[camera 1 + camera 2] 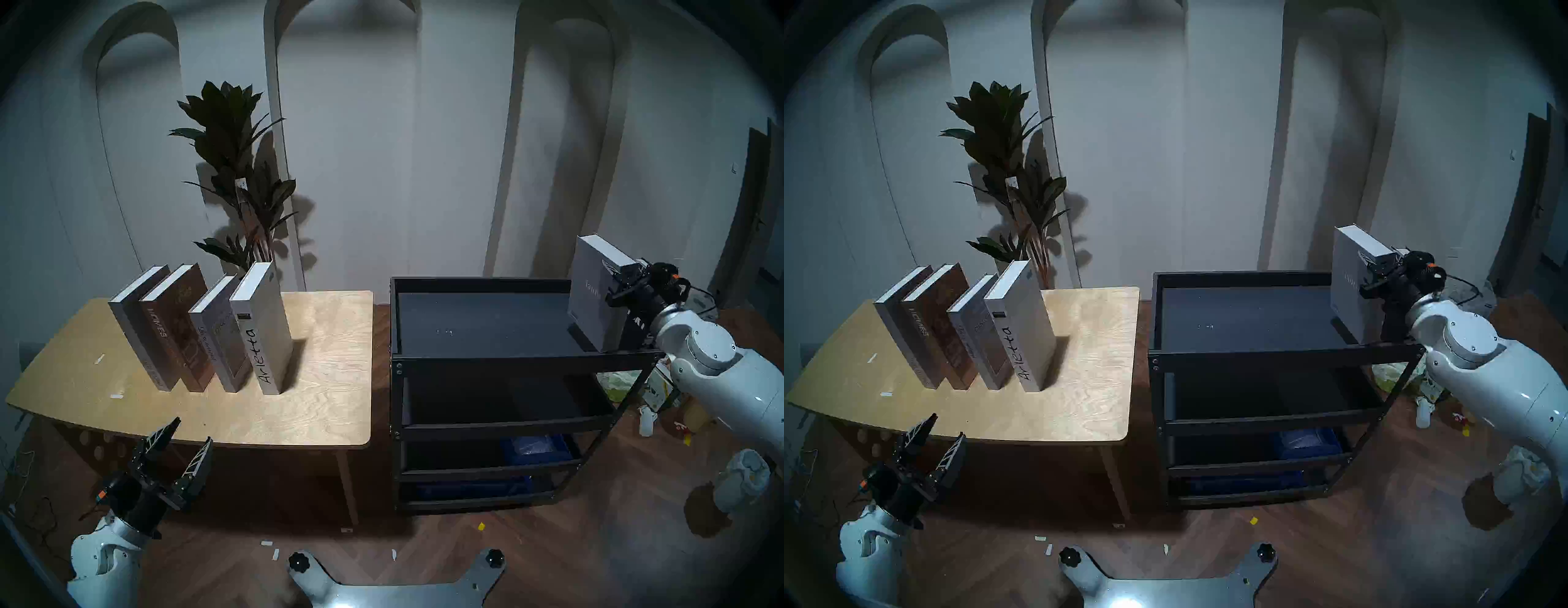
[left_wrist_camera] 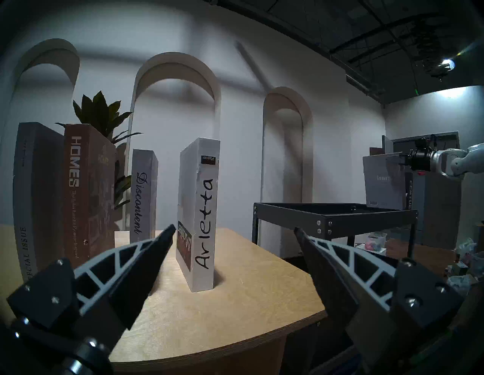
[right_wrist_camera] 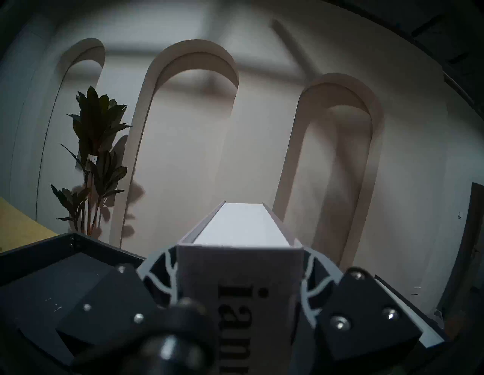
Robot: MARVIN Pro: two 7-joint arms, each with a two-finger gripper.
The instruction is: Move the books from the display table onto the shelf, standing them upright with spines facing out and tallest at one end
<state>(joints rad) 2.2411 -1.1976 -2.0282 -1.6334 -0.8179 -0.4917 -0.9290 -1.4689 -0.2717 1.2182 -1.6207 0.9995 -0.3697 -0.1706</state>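
Right wrist, "ianra" book (image 3: 239,282) between jaws

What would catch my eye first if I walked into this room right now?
Probably the white arm on the right, its right pincer clamped on a grey book held upright over the right end of the black shelf. Next, four more books stand in a row on the wooden display table, a leafy plant behind them. Nearer, the left pincer gapes open at the table's front edge.
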